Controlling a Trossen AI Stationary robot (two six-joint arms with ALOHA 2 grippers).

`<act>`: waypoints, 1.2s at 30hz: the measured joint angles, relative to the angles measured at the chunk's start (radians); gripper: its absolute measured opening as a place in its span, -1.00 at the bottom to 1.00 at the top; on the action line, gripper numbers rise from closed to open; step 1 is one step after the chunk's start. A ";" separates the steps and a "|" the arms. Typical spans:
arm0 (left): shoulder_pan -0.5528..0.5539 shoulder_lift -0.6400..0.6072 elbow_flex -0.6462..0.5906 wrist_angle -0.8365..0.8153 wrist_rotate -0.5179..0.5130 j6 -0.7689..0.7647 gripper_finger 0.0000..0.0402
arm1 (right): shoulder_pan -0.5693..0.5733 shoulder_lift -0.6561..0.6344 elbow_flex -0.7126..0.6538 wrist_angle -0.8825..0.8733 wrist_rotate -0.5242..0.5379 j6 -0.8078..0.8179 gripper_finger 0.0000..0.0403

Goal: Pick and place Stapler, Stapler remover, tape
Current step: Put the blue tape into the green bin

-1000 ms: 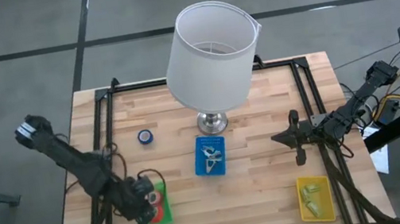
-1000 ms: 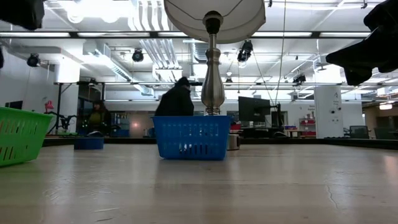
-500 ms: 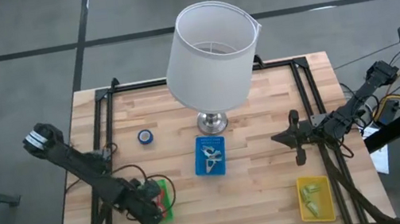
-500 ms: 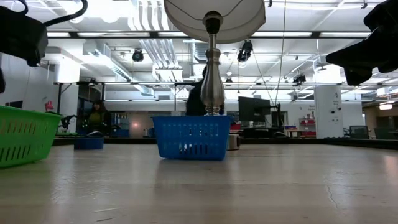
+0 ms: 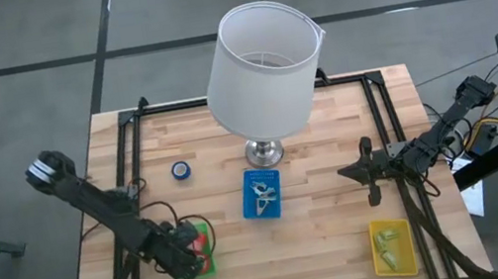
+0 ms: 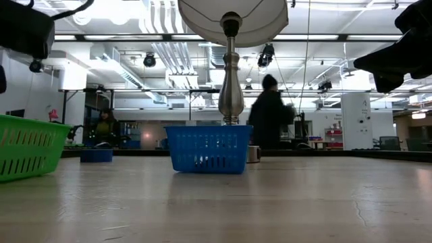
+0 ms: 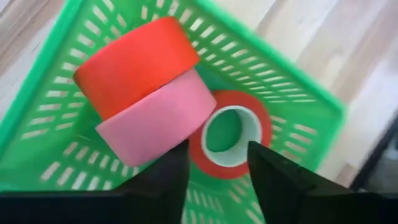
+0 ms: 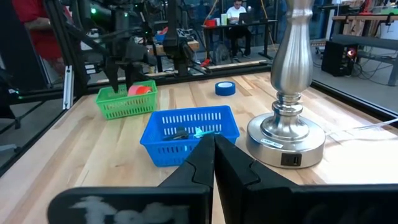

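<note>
My left gripper (image 7: 217, 152) stands open over the green basket (image 7: 50, 134) at the table's near left, fingers pointing down. Below the gap a red tape roll (image 7: 230, 134) lies flat on the basket floor. An orange-red roll (image 7: 137, 59) and a pink roll (image 7: 155, 115) lean on edge beside it. A blue tape roll (image 5: 181, 171) lies flat on the table further back. Small pieces lie in the blue basket (image 5: 261, 195) and the yellow basket (image 5: 392, 245); which is the stapler or stapler remover, I cannot tell. My right gripper (image 5: 367, 173) hangs shut at the right.
A lamp with a wide white shade (image 5: 263, 67) and metal foot (image 8: 286, 134) stands at the table's middle back, next to the blue basket. Black frame rails (image 5: 132, 158) run along the left and right sides. A person walks in the room behind.
My left gripper has dipped over the green basket. The basket has slid slightly toward the table's right. A person has crossed the room behind the lamp.
</note>
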State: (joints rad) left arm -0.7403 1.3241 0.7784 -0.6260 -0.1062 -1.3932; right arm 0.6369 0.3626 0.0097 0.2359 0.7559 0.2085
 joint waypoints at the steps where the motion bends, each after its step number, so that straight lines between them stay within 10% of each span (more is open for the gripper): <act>1: 0.001 -0.015 0.000 0.000 0.001 -0.004 -0.15 | 0.000 0.000 0.000 0.000 0.000 0.000 -0.96; 16: 0.187 -0.425 0.020 -0.426 -0.309 -0.072 -0.03 | 0.000 0.000 0.000 0.000 0.000 0.000 -0.96; 36: 1.031 -0.418 -0.084 -0.323 -0.097 0.472 -0.09 | 0.000 0.000 0.000 0.000 0.000 0.000 -0.96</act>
State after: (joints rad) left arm 0.2905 0.9059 0.6942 -0.9492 -0.2032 -0.9210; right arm 0.6369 0.3626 0.0097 0.2359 0.7559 0.2085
